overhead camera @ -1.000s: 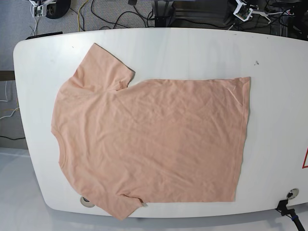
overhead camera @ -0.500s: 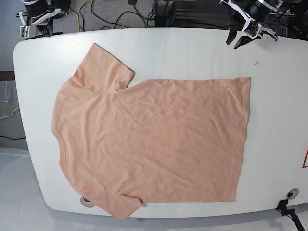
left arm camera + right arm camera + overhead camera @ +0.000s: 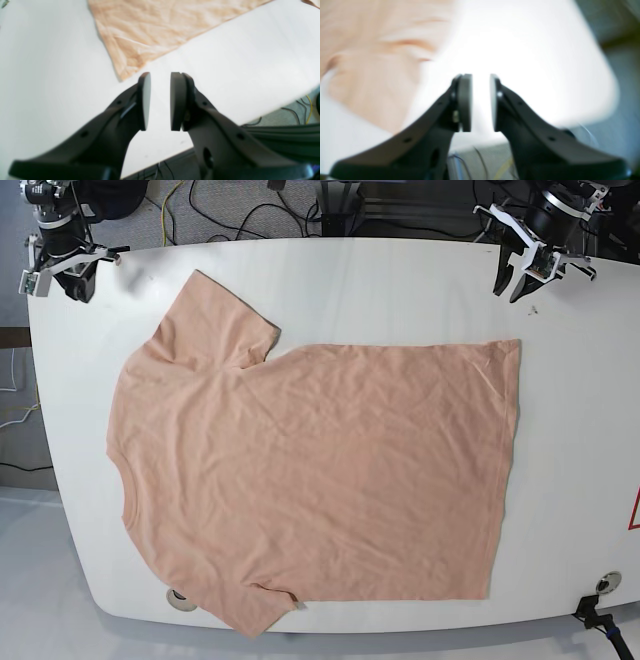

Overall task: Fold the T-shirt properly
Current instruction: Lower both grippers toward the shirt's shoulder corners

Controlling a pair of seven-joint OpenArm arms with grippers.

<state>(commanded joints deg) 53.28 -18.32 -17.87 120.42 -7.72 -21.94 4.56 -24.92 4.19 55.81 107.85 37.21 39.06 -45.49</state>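
T-shirt (image 3: pixel 310 470) lay flat and spread on the white tabletop (image 3: pixel 400 280), collar to the left, hem to the right, one sleeve hanging over the near edge. Left gripper (image 3: pixel 517 280) hovered at the far right, near the hem corner, jaws parted, grasping nothing. Right gripper (image 3: pixel 78 278) sat at the far left corner, jaws parted, also empty; its wrist view was blurred.

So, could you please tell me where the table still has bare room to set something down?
The white oval table is bare along the far edge above the peach short-sleeved T-shirt, between the left pincer and right pincer, and right of the hem. The near edge is crowded with shirt.
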